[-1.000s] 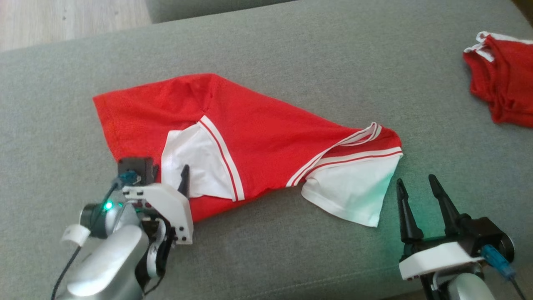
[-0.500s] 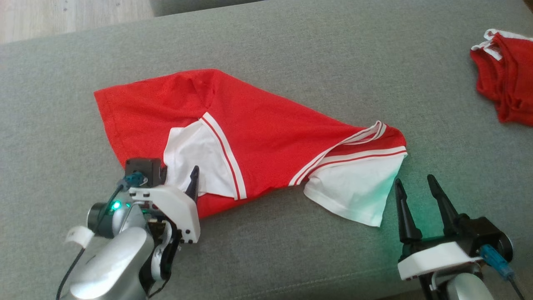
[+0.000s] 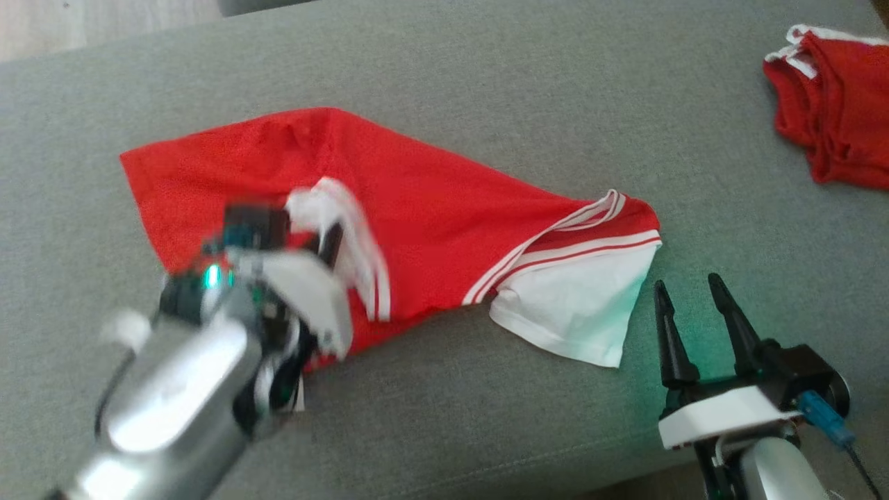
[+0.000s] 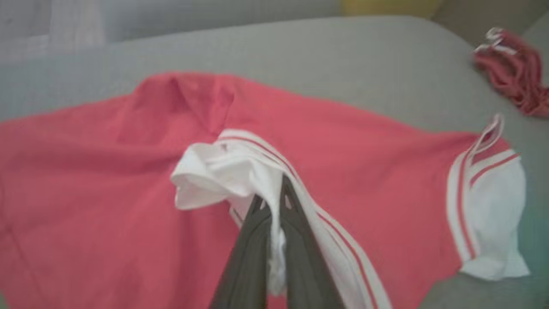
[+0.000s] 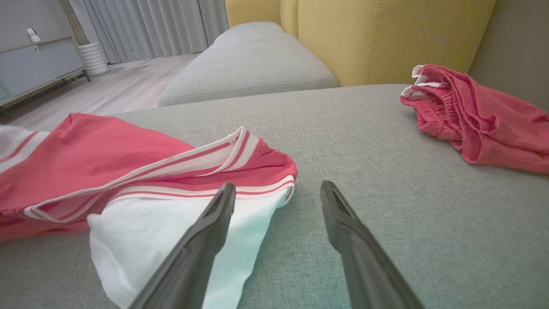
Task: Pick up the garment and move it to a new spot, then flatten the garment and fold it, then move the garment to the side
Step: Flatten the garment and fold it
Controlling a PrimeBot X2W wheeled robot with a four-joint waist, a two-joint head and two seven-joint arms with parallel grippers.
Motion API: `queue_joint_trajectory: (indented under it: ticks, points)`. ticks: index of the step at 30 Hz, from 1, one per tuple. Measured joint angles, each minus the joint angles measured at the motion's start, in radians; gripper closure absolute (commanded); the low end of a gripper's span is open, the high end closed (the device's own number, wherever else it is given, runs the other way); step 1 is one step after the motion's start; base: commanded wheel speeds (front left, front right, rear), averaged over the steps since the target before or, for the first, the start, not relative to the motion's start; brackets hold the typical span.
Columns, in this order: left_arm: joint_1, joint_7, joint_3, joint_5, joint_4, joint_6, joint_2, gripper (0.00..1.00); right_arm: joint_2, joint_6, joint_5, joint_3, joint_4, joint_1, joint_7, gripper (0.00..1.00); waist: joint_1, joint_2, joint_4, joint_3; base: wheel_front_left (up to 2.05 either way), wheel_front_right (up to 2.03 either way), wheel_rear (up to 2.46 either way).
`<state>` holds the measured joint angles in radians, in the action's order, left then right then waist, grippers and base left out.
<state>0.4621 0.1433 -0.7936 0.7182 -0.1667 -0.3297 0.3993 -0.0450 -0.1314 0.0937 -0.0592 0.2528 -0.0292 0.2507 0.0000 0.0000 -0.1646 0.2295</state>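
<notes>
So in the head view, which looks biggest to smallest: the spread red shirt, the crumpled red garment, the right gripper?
Largest: spread red shirt, clearly.
Then crumpled red garment and right gripper look alike; the gripper sits nearer the camera and the frame cuts the garment, so unranked.

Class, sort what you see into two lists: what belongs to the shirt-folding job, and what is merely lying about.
Job: red-and-white shirt; left gripper, shut on its white sleeve; right gripper, open by the other sleeve.
Lying about: crumpled red garment; yellow backrest; low cabinet.
</notes>
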Motion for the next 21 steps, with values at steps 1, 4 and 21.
queue_joint_trajectory:
  ticks: [1, 4, 21]
  points:
    - [0.083, 0.030, 0.003, 0.006, 0.025, 0.027, -0.003, 1.00, 0.000, 0.000, 0.004, -0.007, 0.000, -0.008, 0.000, 0.00, 0.0000, 0.0000, -0.009, 0.009, 0.00, 0.00, 0.00]
    - [0.242, 0.086, 0.007, 0.001, 0.020, 0.069, -0.004, 1.00, 0.000, 0.000, 0.024, -0.038, 0.007, -0.030, 0.000, 0.00, 0.0000, 0.0000, -0.032, 0.026, 0.00, 0.00, 0.00]
    - [0.726, -0.016, 0.006, -0.167, -0.445, 0.221, -0.010, 1.00, 0.000, 0.000, 0.167, -0.136, 0.039, -0.120, 0.000, 0.00, 0.0001, 0.0000, -0.279, 0.114, 0.00, 0.00, 0.00]
